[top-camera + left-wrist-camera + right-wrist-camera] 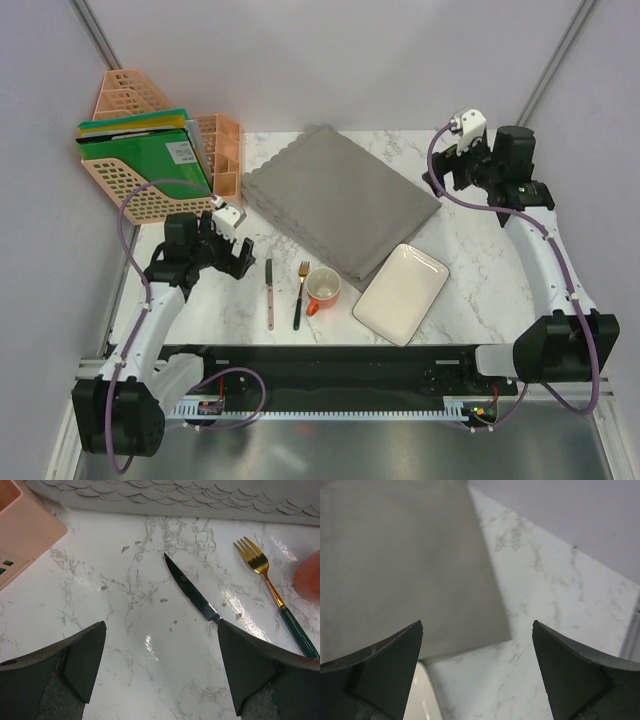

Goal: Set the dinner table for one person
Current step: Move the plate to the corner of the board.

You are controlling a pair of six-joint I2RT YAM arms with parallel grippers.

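Both wide open and empty, left gripper [161, 625] hangs left of the knife [192, 592] at lower left of the dinner table [475, 250] filling mid-frame, right gripper [477, 623] upper right; we would straddle the handle squarely before closing.

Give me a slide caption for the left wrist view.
Open left tool over the marble dinner table; knife just ahead, gold fork to its right, scalloped grey placemat beyond.

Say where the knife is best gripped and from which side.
Probably by its pinkish handle, the near end, from straight above with jaws across it: the knife lies flat on the table, blade pointing away, with the fork close to its right.
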